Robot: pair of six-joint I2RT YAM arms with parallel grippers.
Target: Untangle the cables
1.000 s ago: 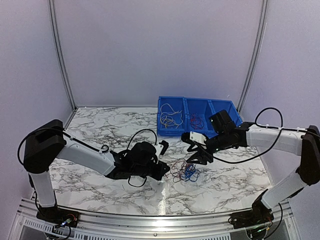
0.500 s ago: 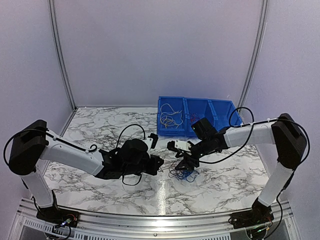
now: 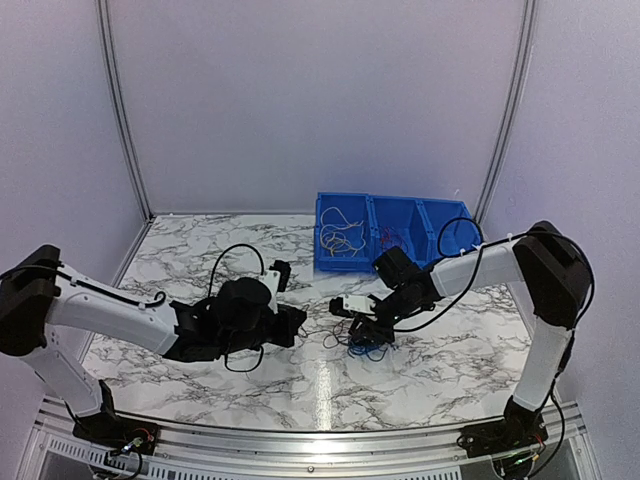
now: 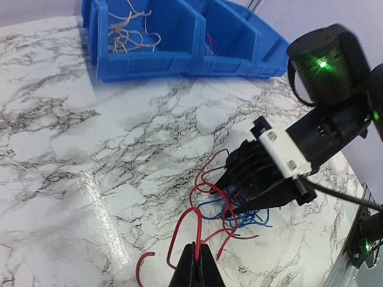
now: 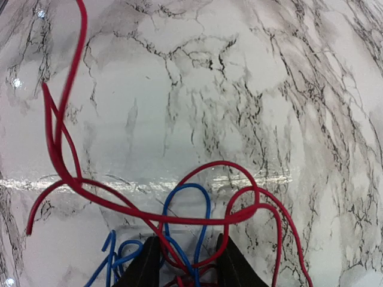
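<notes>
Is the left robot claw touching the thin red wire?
Touching. The left wrist view shows the shut left gripper pinching the thin red wire.

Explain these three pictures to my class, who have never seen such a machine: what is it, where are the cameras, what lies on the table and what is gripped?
The machine is a left arm and a right arm, both bolted at the near edge of a marble table. The wide picture comes from a fixed camera above and behind them. The other two come from a camera on each wrist, looking along its own tool. On the table lies a small bunch of thin red and blue cables. Further back stand blue bins holding more wires. The left tool is shut on a red cable. The right tool has its fingers apart, straddling the bunch, seemingly pinching nothing yet.
</notes>
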